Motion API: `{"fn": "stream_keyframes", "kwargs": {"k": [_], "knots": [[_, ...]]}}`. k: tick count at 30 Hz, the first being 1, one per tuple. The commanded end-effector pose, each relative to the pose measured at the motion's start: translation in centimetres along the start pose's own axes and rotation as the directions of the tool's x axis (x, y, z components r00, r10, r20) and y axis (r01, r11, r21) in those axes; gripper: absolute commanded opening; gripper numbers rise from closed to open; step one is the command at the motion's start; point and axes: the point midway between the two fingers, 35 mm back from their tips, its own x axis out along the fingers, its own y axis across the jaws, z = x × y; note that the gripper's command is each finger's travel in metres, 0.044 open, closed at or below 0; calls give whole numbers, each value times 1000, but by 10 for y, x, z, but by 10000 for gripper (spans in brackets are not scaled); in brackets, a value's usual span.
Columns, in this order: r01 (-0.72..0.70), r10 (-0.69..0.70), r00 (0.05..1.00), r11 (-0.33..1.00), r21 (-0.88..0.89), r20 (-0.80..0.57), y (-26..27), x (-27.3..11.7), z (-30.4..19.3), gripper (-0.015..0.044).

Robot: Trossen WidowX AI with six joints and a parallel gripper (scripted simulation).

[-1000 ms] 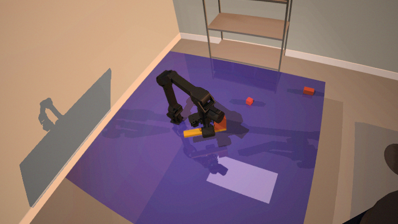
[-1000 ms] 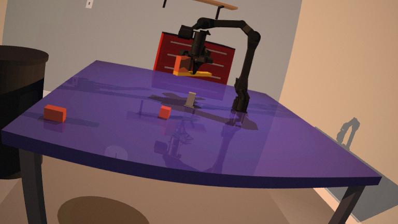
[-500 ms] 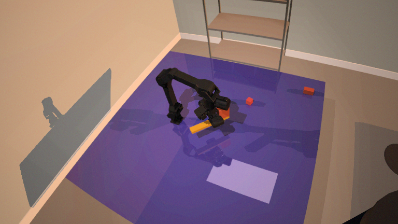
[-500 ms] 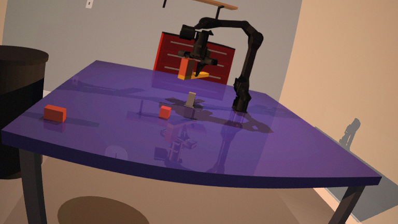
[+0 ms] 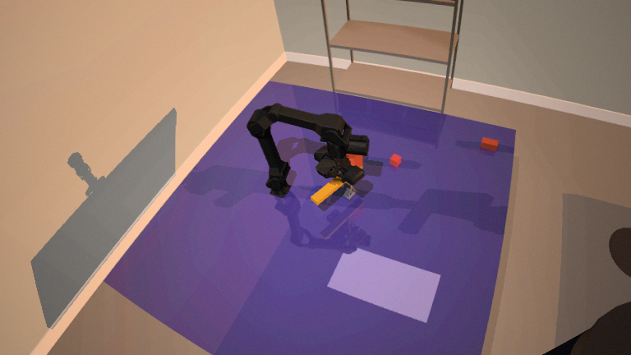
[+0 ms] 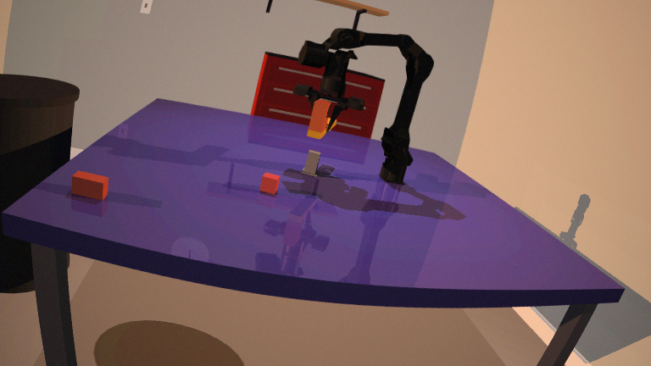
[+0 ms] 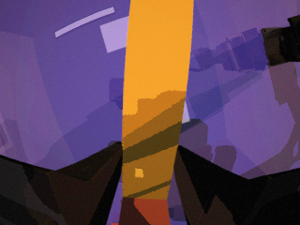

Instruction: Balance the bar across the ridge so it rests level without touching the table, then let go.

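Note:
The yellow bar (image 5: 325,191) (image 6: 314,135) (image 7: 159,52) carries an orange-red block (image 5: 355,160) (image 6: 319,114) (image 7: 155,212) on one end. My gripper (image 5: 343,181) (image 6: 327,124) (image 7: 149,150) is shut on the bar near the block end, with one finger on each side. The bar hangs in the air, clear of the table (image 5: 186,248) (image 6: 431,256). The small grey ridge (image 5: 348,191) (image 6: 312,163) stands on the table below the held bar. In the exterior view a gap shows between them. The ridge is not visible in the wrist view. I cannot tell whether the bar is exactly level.
A small red cube (image 5: 395,160) (image 6: 269,183) lies near the ridge. A larger orange brick (image 5: 489,144) (image 6: 89,185) lies near a table edge. The arm's base (image 5: 278,186) (image 6: 393,170) stands on the ridge's other side from the cube.

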Motion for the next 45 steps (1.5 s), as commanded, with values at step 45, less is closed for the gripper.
{"fn": "stream_keyframes", "kwargs": {"k": [45], "knots": [[-4,3,1000,998,-63,-4,-1,40,-8,0]]}}
